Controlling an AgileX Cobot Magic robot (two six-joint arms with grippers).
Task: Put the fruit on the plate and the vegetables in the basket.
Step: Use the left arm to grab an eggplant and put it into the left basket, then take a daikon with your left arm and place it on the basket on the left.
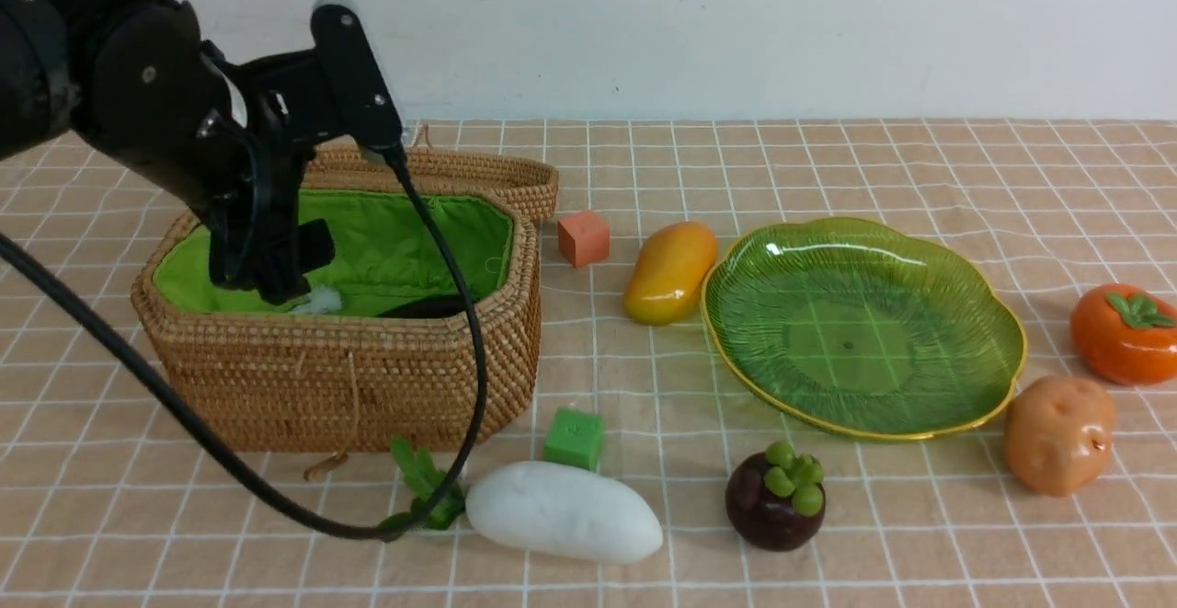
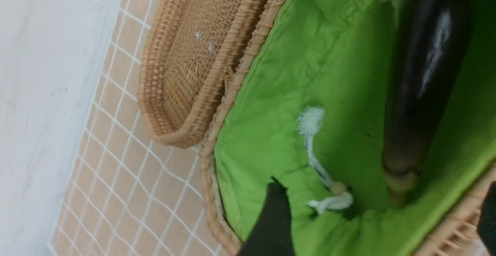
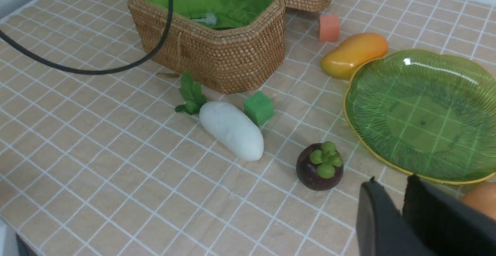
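L gripper: above basket, jaws spread wide, nothing in them. Released.

Eggplant: lies on the green lining by the near wall, below the open fingers, touching neither as far as wrist view shows. 1 veg of 3 in; plate has no fruit.

Risk 1: white drawstring sits below the fingers. Could catch on re-entry and tug the lining or tip the basket.

Risk 2: arm cable sags in front of basket, lowest loop at the radish leaves. If the arm swings, the loop may drag the radish or roll it into the green cube, which is just behind it.

Orange cube: by the lid, distractor. Both cubes stay out.

Mango: against the plate rim on its L side. A sloppy grasp could shove the plate.

Mangosteen: near side of plate, round and glossy, prob. rolls if pinched off-centre.

Potato: R of plate, close to persimmon. Similar orange tone, so mix-up risk. Potato goes to basket, a long reach across.

R gripper: hangs near the plate's near edge, fingers nearly together, nothing betw. them. Not seen in front view.
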